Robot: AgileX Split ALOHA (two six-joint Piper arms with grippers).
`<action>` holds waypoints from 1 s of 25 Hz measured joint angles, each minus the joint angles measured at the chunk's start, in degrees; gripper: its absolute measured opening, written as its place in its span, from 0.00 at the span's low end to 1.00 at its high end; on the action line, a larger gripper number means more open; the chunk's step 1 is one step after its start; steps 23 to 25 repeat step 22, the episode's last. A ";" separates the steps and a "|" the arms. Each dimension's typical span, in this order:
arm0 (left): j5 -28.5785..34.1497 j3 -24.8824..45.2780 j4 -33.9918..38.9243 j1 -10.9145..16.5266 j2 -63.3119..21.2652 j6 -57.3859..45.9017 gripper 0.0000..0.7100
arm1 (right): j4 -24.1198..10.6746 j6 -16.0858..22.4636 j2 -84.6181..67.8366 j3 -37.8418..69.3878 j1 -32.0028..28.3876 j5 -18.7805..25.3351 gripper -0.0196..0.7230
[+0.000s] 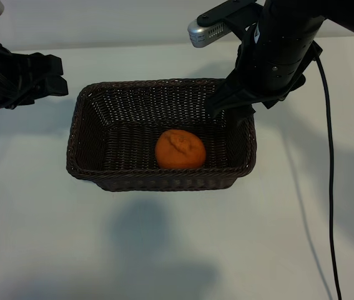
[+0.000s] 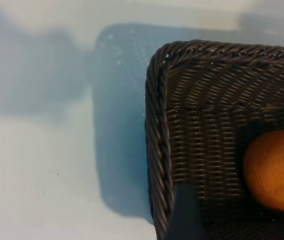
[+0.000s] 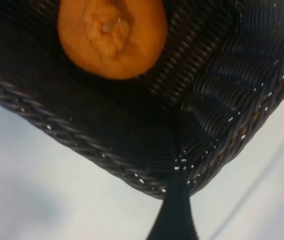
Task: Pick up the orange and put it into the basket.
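- Your left gripper [image 1: 55, 78] is parked at the far left, over the table's [image 1: 177, 250] left side and clear of the basket [image 1: 83, 156]. Its fingers stand spread and hold nothing. Leave it there: if you swing it inward it would meet the basket's near end wall first, and a push there could slide the whole basket.
- The basket sits mid-table, and the orange [image 1: 180, 149] already lies on its floor, toward the front wall and a little right of centre, dimpled top up. To my eye the drop is done, so the main danger now is undoing it.
- The orange is round and loose. A bump to the basket could set it rolling across the weave, though the sloped walls look high enough to keep it in.
- Your right gripper [image 1: 230, 109] hangs over the basket's back right corner, pointing steeply down, fingers spread and empty, away from the orange. Its fingertips sit just at the rim there; I cannot tell if they touch it.
- If you lower it or pull it sideways you could snag the rim and drag or tip the basket. Lift it straight up first.
- Watch the cable [image 1: 329, 187] trailing down the right side; it could catch on a fast retreat.
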 joint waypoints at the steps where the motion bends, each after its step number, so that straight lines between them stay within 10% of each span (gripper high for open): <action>1: 0.00 0.00 0.00 0.00 0.00 0.00 0.83 | -0.06 -0.05 0.00 0.00 0.00 0.01 0.80; 25: 0.00 0.00 0.00 0.00 0.00 -0.04 0.83 | -0.42 -0.36 0.00 0.00 0.00 -0.53 0.80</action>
